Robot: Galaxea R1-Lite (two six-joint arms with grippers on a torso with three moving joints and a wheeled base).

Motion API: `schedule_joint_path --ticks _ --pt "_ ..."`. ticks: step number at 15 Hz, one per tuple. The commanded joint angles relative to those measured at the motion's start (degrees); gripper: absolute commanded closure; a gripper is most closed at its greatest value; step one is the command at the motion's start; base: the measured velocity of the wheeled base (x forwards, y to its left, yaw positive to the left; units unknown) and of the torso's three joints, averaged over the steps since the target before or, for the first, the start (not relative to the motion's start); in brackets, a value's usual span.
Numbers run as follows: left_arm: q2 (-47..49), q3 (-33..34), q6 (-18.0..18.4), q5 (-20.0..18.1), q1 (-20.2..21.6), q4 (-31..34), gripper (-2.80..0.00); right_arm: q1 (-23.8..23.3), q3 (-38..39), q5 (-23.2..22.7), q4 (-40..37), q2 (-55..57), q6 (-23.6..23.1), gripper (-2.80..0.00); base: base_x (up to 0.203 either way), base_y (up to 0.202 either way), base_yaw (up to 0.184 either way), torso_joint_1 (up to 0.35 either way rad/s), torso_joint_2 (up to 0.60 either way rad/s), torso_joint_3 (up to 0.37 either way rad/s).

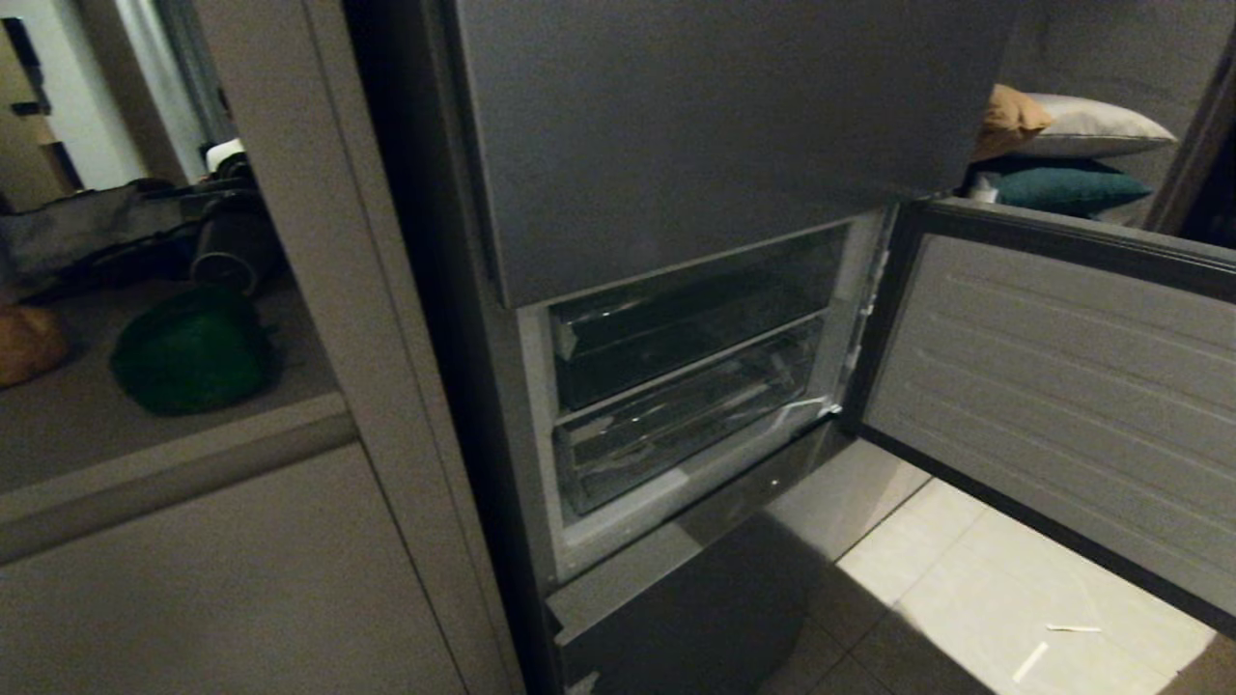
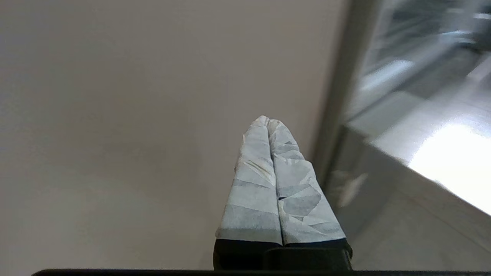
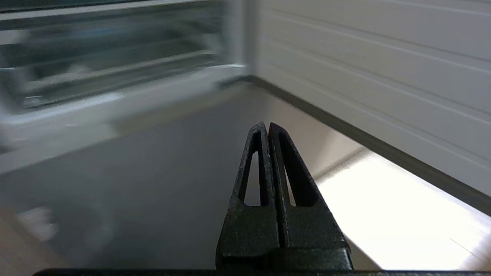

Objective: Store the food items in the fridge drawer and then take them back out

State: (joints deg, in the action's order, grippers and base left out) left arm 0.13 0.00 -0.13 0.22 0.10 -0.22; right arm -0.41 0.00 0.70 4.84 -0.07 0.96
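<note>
Fridge door [image 1: 1062,386] open, drawer [image 1: 690,420] pushed in; left claw [image 2: 268,120] and right claw [image 3: 267,125] clenched, empty.

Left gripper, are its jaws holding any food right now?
No, in the left wrist view the left gripper has its taped jaws pressed together with nothing between them, facing a plain beige cabinet panel.

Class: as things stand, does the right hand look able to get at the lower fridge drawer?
Probably yes. The fridge door stands swung wide, leaving the lower drawer uncovered, and nothing shows between it and the right hand. The hand is shut, though, so it would need opening first.
</note>
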Motion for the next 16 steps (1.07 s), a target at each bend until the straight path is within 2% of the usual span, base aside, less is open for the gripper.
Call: schedule_joint_path --ticks 1,8,12,14,16 --pt "0.0 0.0 0.0 0.0 0.0 0.0 0.00 0.0 1.8 0.0 0.1 0.1 0.0 0.00 -0.003 -0.011 0.178 0.006 0.00 0.003" --pt "0.0 0.0 0.0 0.0 0.0 0.0 0.00 0.0 1.8 0.0 0.1 0.1 0.1 0.00 -0.001 -0.009 0.155 0.002 0.01 0.002" --pt "0.0 0.0 0.0 0.0 0.0 0.0 0.00 0.0 1.8 -0.4 0.0 0.1 -1.1 0.00 0.000 0.000 0.000 0.000 0.00 0.000" --pt "0.0 0.0 0.0 0.0 0.0 0.0 0.00 0.0 1.7 -0.8 0.0 0.1 -4.0 0.00 0.000 0.000 0.000 0.000 0.00 0.000" --pt "0.0 0.0 0.0 0.0 0.0 0.0 0.00 0.0 -1.6 -2.5 -1.0 1.9 -4.1 0.00 0.000 0.000 0.000 0.000 0.00 0.000"
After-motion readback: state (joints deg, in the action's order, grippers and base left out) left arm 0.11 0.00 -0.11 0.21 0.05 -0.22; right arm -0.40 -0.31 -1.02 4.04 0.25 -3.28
